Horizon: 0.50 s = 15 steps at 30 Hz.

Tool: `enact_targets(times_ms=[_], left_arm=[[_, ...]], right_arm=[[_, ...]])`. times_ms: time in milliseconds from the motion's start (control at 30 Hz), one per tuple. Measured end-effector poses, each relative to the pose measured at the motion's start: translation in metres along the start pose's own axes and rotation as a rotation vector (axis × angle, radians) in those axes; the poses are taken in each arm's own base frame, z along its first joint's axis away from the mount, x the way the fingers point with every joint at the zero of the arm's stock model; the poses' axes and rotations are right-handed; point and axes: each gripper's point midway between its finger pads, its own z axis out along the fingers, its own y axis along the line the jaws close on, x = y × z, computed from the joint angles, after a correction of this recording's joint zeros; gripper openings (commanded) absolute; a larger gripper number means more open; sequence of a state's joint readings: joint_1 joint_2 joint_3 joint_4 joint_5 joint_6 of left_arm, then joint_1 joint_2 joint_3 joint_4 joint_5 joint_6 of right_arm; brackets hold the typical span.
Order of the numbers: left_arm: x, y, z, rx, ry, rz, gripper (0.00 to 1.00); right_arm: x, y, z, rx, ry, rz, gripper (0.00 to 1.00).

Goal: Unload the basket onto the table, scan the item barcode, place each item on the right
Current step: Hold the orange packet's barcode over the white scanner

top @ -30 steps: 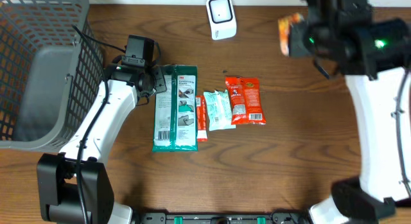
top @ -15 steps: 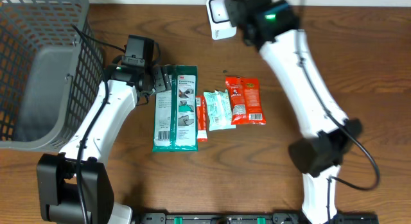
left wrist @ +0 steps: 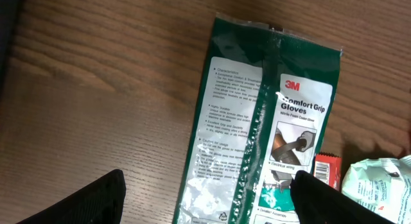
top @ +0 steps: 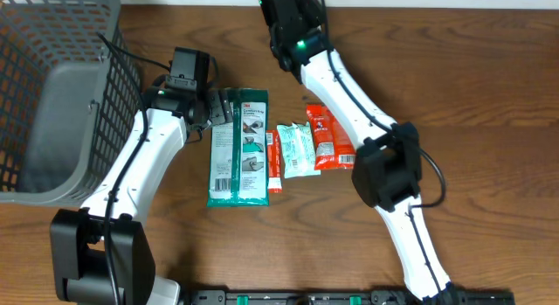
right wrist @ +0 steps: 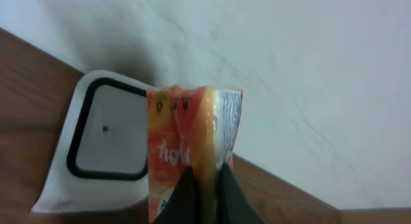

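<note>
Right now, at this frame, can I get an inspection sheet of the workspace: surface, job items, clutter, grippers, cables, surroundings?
Surface: wooden table, no spills seen.
Job's things: orange packet held before the window of the white scanner; barcode not visible.
Clutter: 3M Comfort Grip Gloves pack, thin orange stick packet, pale green sachet, red packet in a row; grey basket at left.
Grippers: left gripper open over the gloves pack; right gripper shut on the orange packet.
Cables: black cable beside the basket; cable loop right of the red packet.
Surroundings: white wall behind the table.
</note>
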State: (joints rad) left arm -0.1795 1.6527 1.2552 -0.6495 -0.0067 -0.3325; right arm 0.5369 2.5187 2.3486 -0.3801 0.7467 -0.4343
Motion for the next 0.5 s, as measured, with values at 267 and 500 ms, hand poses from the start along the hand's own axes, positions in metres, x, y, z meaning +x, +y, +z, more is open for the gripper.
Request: enact_targets(times_ms=[267, 500], left_arm=[[-0.001, 0.0, 0.0, 0.001, -0.002, 0.0, 0.83], [-0.001, 0.0, 0.0, 0.001, -0.002, 0.0, 0.84]], right_arm=[[0.028, 0.031, 0.028, 0.028, 0.04, -0.096, 0.01], [0.031, 0.028, 0.031, 0.03, 0.048, -0.104, 0.01]])
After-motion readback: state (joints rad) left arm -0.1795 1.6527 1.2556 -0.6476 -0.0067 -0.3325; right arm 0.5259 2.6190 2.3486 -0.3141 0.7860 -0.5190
